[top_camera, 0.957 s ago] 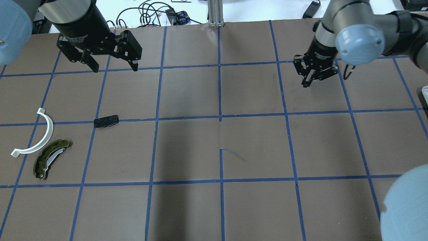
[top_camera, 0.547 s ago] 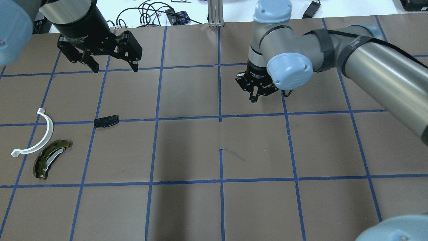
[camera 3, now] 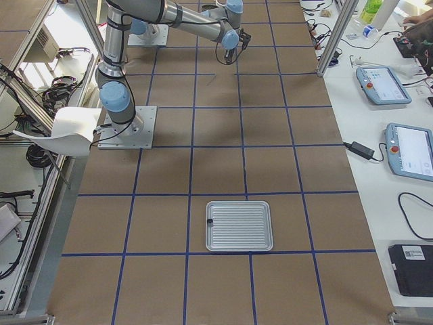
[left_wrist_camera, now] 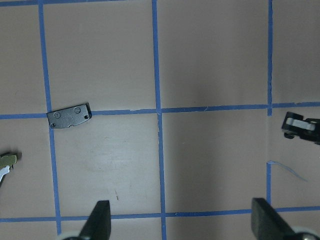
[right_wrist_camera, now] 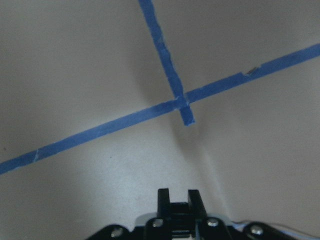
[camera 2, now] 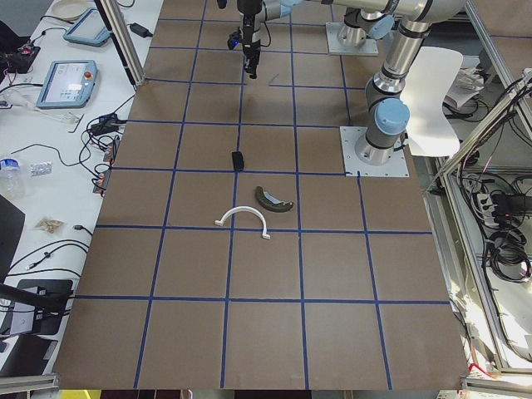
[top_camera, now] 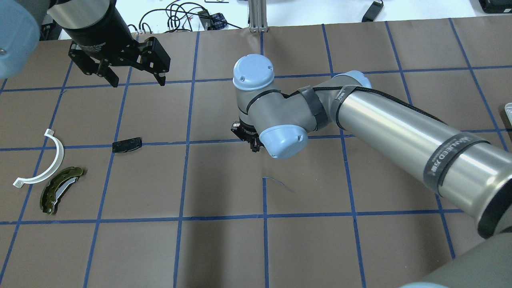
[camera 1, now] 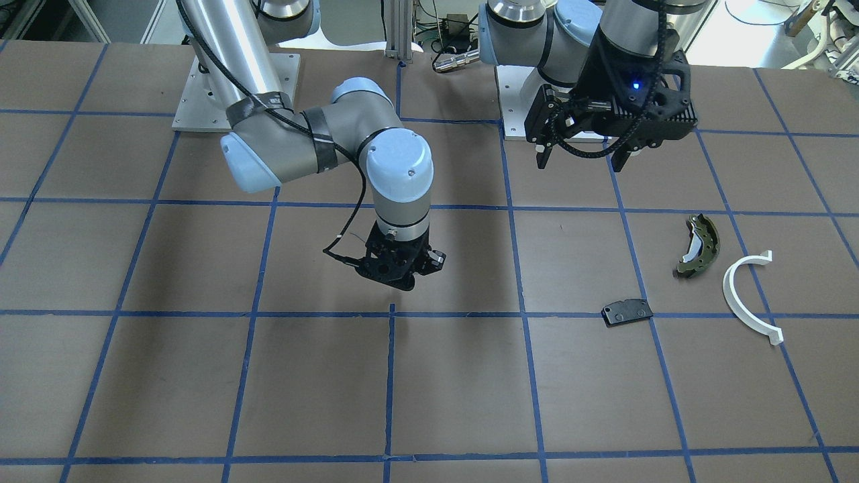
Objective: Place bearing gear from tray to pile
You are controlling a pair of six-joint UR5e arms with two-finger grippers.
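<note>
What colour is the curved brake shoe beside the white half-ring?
Olive-green, with a pale inner strip; the brake shoe shows best in the overhead exterior view.

R gripper (top_camera: 253, 148) low over table centre. Bare brown tabletop (top_camera: 192, 176) btw it and black pad (top_camera: 127, 144). Beyond pad: white half-ring (top_camera: 44, 160) and brake shoe (top_camera: 60, 190) just beside each other, w/ a gap to pad. L gripper (top_camera: 138, 82) hangs raised beyond pad, well apart. R arm (top_camera: 384, 124) spans table's right half.
</note>
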